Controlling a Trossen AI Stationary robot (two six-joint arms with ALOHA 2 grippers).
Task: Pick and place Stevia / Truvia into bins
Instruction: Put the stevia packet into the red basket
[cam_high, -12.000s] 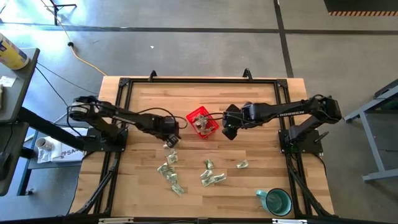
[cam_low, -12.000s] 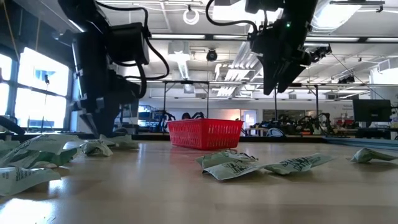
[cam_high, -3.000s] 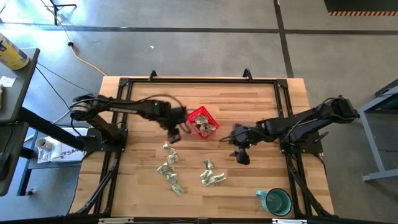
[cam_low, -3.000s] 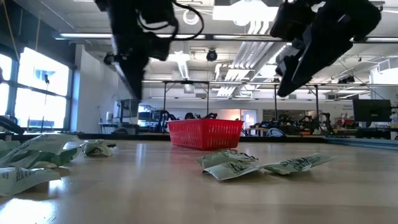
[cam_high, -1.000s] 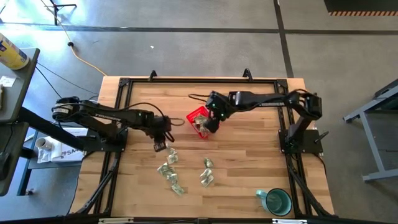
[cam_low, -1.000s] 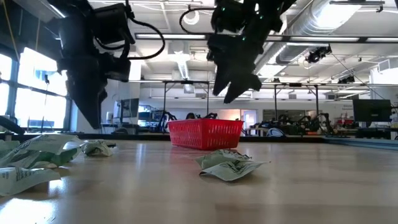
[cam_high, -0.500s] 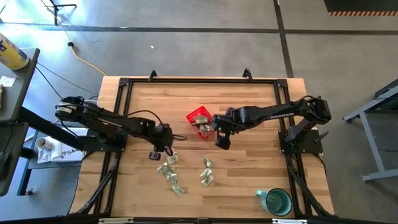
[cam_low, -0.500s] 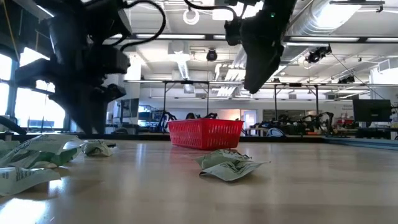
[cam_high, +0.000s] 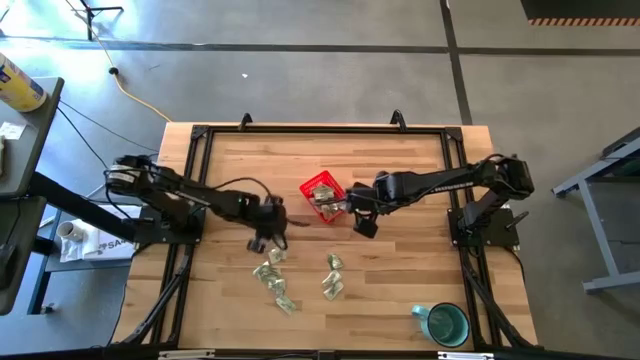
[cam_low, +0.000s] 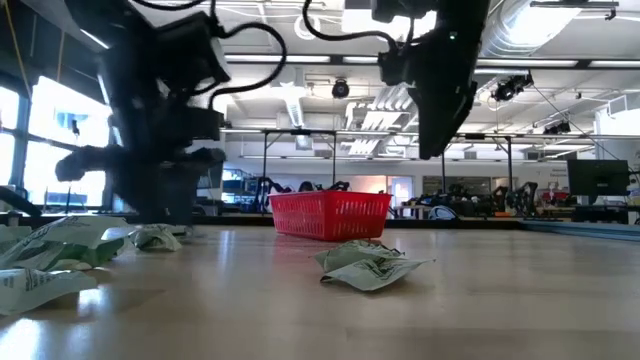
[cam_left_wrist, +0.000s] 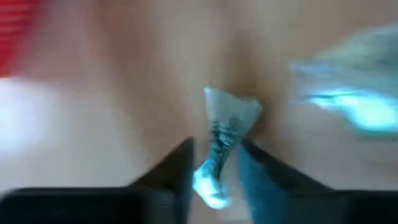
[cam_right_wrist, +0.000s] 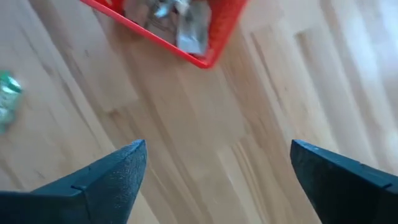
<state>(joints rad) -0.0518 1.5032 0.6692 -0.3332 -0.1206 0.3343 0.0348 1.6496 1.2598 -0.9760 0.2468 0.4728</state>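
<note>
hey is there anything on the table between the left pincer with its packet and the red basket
Nothing visible. The left pincer is closing on a packet, and only bare wood shows between it and the basket. The right pincer hangs open on the basket's other side, out of that path.

Bare counter (cam_high: 420, 160) behind and right of red basket (cam_high: 322, 196). Front centre obstructed by scattered packets (cam_high: 275, 283); teal mug (cam_high: 443, 324) at front right corner. Left end effector (cam_high: 262, 238) and right end effector (cam_high: 362, 220) flanking the basket.
</note>
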